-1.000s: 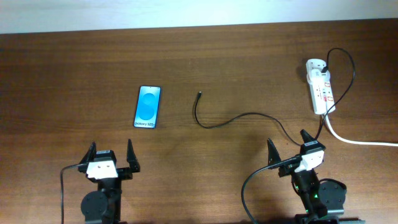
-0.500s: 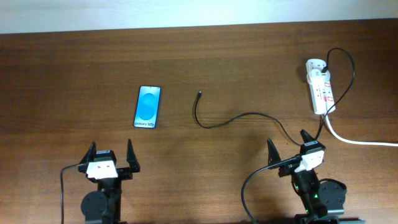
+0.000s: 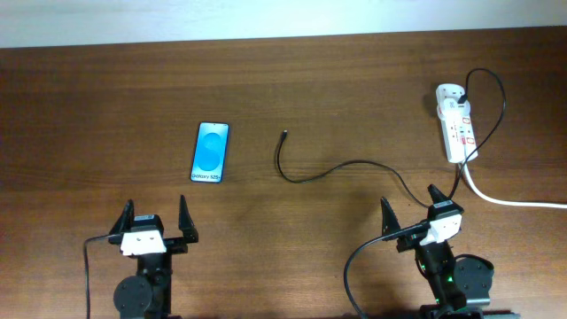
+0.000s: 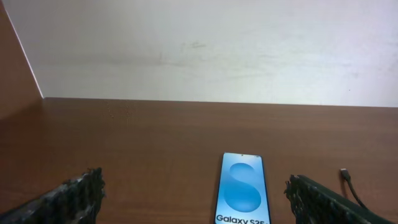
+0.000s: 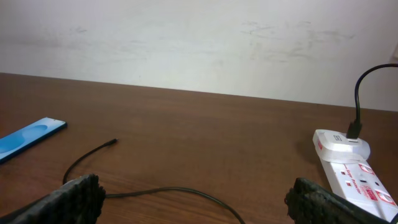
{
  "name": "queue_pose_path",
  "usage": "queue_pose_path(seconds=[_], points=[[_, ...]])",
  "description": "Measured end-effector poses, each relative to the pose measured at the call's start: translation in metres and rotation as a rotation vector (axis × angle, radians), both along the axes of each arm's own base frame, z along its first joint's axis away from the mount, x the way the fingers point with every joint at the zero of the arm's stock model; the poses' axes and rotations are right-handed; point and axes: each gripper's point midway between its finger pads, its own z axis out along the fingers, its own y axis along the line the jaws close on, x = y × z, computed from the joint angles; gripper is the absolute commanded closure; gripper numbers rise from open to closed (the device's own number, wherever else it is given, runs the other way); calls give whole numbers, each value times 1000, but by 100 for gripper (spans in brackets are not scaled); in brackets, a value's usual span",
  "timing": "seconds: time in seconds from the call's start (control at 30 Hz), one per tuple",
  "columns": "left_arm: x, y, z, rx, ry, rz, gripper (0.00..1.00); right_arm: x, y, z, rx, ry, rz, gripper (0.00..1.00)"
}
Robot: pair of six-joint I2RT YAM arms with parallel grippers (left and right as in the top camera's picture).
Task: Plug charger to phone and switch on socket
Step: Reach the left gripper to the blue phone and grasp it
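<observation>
- brown wooden surface carries everything, with a pale wall along its far edge.
- the phone lies flat, left of centre, with its bright blue screen up. it is ahead of the left fingers and well apart from them. in the left wrist view it sits between the 2 tips, nearer the right one.
- the charger is a thin black cable curving across the middle of the surface. its plug tip lies loose on the wood, right of the phone and apart from it.
- the cable's other end loops up to a black plug seated in the far end of the socket.
- the socket, a white strip, lies at the far right. a thick white cord leaves its near end toward the right edge.
- the left fingers are spread wide and hold nothing, at the near edge.
- the right fingers are also spread wide and empty. the cable runs close past them, and i cannot tell whether it touches.
</observation>
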Motion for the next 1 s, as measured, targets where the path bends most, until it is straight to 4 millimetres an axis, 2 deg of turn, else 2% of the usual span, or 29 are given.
queue_pose_path(seconds=[0.23,0.3,0.33,0.43,0.57,0.67,0.73,0.8,0.93,1.0], points=[[-1,-1,31,7,-125,-7,1,0,0,0,0,-1,0,2],[-2,-7,36,11,-146,-40,1,-1,1,7,1,-9,6,2],[-2,-10,36,12,-146,-58,1,-3,1,16,1,-21,9,2],[0,-15,40,14,-130,-85,1,-12,3,62,0,-105,16,2],[5,-17,70,15,-119,-98,1,-17,3,85,0,-92,19,2],[19,-22,104,14,-99,-135,1,-19,3,115,0,-84,20,2],[27,-25,113,12,-75,-155,1,-20,5,130,0,-81,27,2],[46,-32,124,7,-10,-204,1,-17,9,142,2,-42,54,2],[83,-47,122,-34,199,-303,1,-11,18,149,10,76,106,2],[93,-51,114,-61,304,-328,1,-8,23,150,18,128,139,2]])
